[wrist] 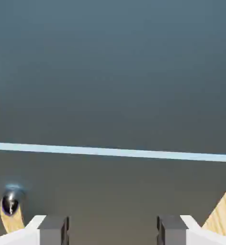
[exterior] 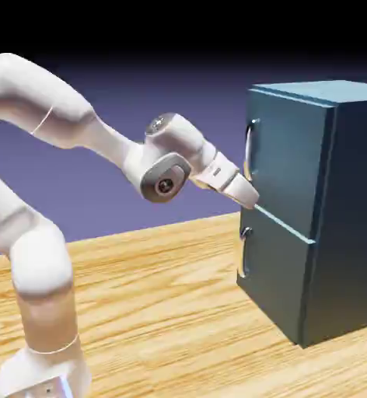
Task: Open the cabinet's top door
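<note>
The dark teal cabinet (exterior: 326, 210) stands on the exterior view's right. Its top door (exterior: 284, 155) carries a curved vertical silver handle (exterior: 249, 148) on its left edge. My gripper (exterior: 256, 202) is at the door's front, below that handle and right at the seam between the two doors. The hand view is filled by the top door (wrist: 110, 72) above a pale seam line (wrist: 110, 152). My gripper (wrist: 112, 232) is open, its grey fingertips (wrist: 52, 230) wide apart with nothing between them. The top door's handle is out of the hand view.
The shorter lower door (exterior: 276, 264) has its own small silver handle (exterior: 244, 253), whose end shows as a shiny knob (wrist: 10, 202) in the hand view. The wooden table (exterior: 155, 311) spreads in front of the cabinet.
</note>
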You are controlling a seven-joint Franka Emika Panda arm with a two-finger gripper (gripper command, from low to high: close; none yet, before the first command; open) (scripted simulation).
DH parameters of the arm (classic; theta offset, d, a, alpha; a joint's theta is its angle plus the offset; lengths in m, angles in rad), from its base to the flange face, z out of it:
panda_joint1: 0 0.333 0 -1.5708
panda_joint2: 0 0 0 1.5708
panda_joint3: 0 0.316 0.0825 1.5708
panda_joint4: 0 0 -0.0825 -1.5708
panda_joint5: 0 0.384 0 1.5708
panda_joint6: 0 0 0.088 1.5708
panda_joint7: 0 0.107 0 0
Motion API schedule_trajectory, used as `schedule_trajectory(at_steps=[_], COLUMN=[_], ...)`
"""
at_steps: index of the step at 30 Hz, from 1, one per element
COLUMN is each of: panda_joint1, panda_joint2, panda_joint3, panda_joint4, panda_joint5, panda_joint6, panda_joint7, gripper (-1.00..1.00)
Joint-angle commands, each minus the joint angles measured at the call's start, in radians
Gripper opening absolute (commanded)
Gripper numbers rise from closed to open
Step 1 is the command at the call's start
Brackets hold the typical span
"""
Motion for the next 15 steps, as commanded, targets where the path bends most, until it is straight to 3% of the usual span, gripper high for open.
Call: schedule_trajectory(at_steps=[1, 15], panda_joint1=[-0.017, -0.256], panda_joint2=[-0.014, -0.21], panda_joint3=[0.021, 0.313], panda_joint4=[0.005, 0.078], panda_joint5=[0.044, 0.653], panda_joint6=[-0.004, -0.061], panda_joint7=[-0.022, -0.333], gripper=[0.0, 0.0])
